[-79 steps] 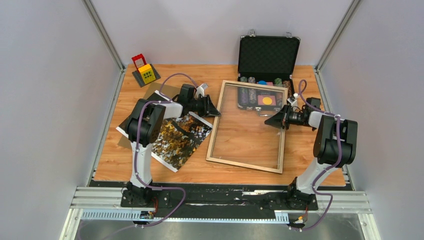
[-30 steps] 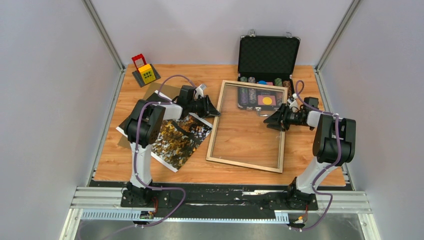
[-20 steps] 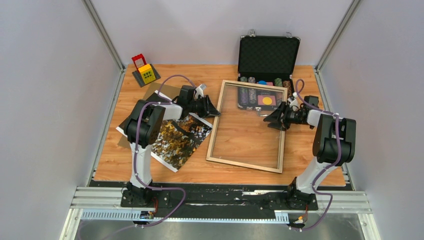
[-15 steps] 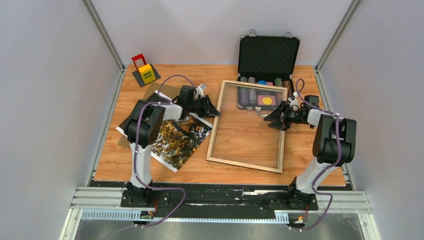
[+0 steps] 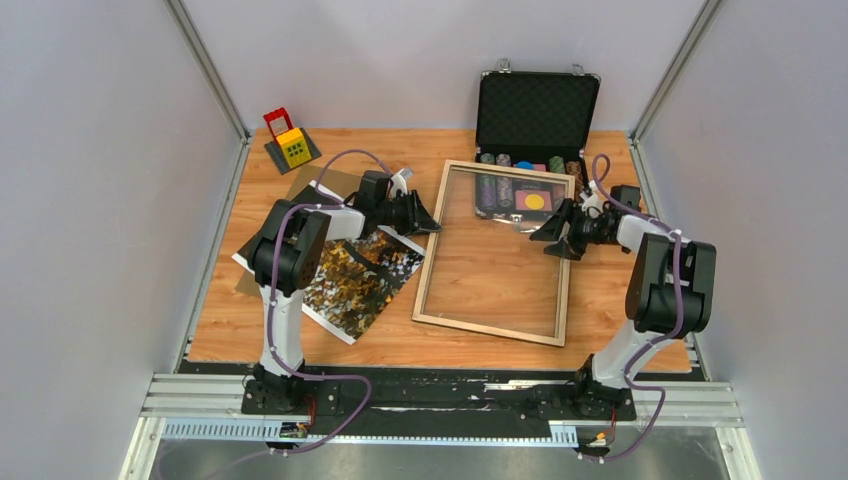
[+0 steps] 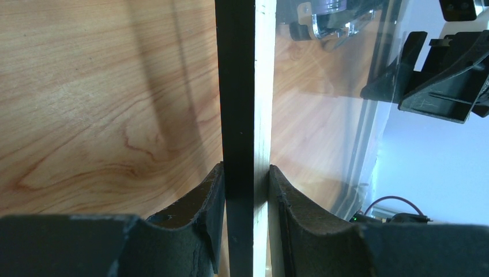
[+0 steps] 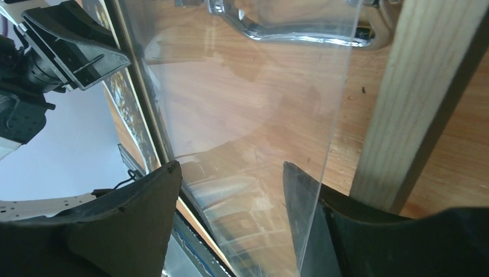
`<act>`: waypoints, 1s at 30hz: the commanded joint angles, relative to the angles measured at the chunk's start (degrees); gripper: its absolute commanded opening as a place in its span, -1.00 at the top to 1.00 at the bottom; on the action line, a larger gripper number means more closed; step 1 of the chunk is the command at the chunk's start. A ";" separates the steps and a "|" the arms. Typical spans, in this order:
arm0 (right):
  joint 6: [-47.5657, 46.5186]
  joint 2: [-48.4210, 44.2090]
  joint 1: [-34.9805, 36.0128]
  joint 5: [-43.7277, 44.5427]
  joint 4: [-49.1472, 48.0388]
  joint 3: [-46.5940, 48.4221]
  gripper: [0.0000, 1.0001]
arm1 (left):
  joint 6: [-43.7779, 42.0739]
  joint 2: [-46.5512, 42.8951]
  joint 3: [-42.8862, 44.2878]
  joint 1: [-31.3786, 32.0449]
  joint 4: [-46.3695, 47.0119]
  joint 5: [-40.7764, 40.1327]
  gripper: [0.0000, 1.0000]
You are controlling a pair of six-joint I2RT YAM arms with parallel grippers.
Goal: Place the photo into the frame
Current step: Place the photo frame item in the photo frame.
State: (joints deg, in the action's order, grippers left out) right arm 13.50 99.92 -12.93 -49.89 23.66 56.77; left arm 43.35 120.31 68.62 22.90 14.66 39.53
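The frame (image 5: 489,329), thin pale wood rails round a clear pane, lies in the middle of the table, its far end over the open case. My left gripper (image 5: 424,217) is shut on its left rail (image 6: 244,104), black on one face and pale on the other, with both pads pressed against it. My right gripper (image 5: 554,232) stands open at the right rail (image 7: 413,98), jaws wide apart, with the clear pane's (image 7: 242,104) edge running between them. The photo (image 5: 356,281), dark trees with orange and white foliage, lies flat left of the frame, partly under my left arm.
A brown backing board (image 5: 322,183) shows beneath the photo's far end. An open black case (image 5: 536,108) with chips stands at the back, touching the frame's far rail. A small red and yellow toy (image 5: 290,146) sits at the back left. Grey walls close in both sides.
My right gripper's jaws have spread wider and it has shifted slightly back and to the right. The left gripper, frame and photo have stayed put.
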 commanded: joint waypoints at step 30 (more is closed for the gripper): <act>-9.71 -11.71 0.01 17.80 10.11 4.71 -0.40 | -0.64 -1.66 -2.39 0.48 -3.75 -5.79 0.63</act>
State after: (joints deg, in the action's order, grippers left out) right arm 6.22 91.46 -12.93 -35.83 32.62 59.13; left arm 43.62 119.68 68.01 23.16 14.79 38.17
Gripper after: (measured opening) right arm 0.697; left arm 0.369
